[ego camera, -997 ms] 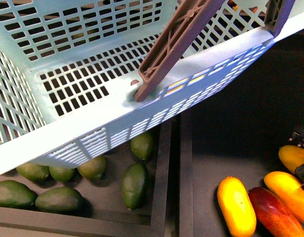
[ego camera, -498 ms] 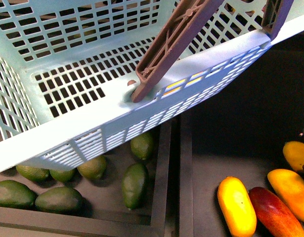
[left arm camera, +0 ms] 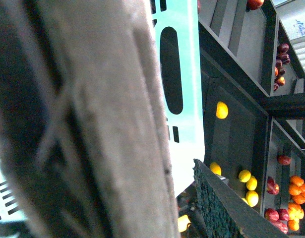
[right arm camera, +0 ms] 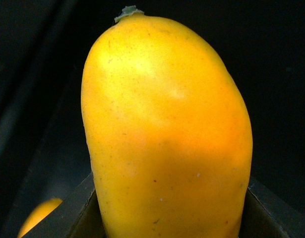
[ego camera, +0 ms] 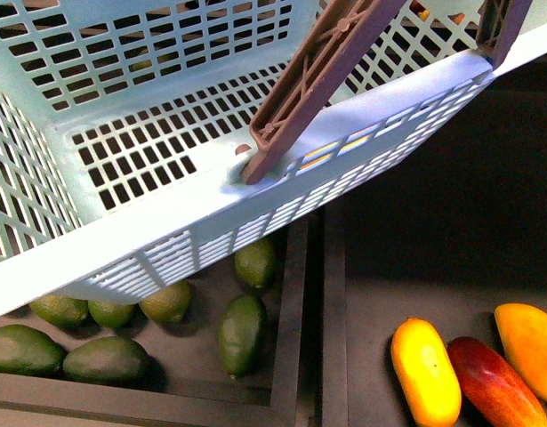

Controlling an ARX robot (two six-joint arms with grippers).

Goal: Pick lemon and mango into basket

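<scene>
Right wrist view alone: claw (right arm camera: 169, 215) grips mango (right arm camera: 162, 114).

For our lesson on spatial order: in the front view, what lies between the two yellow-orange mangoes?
A dark red mango lies between the yellow mango on its left and the yellow-orange mango at the right edge, seen in the front view.

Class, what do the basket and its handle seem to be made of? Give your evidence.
The basket looks like moulded plastic: pale turquoise, a soft sheen on its rim, evenly slotted walls. The handle also looks like plastic, brown and matte, with moulded ribs along its length; probably rigid.
</scene>
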